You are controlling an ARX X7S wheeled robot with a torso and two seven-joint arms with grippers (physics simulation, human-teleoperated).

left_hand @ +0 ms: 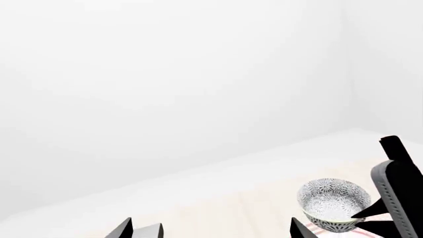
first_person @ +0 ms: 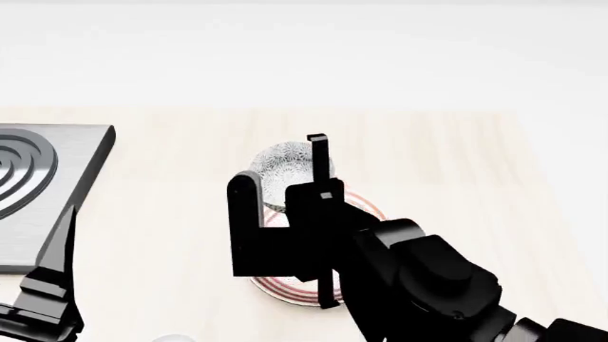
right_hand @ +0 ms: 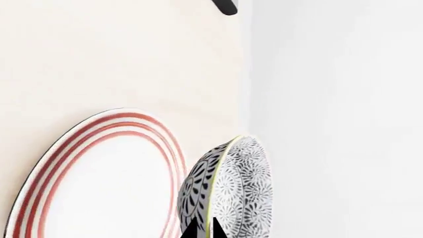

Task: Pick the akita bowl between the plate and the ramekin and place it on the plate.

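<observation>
In the head view the right claw [first_person: 285,192] grips the akita bowl [first_person: 283,169] by its rim, one finger inside and one outside, holding it above the plate's [first_person: 285,291] 12 o'clock edge. The left claw [left_hand: 218,233] hangs with fingers spread wide at 8 o'clock over the desk [first_person: 456,164]. A grey stove plate [first_person: 38,192] lies at 9 o'clock.

A pale wooden table [first_person: 456,164] stands against plain white walls [left_hand: 165,74]. Light is flat and even. A grey induction hob [first_person: 38,192] rests at its left side.
</observation>
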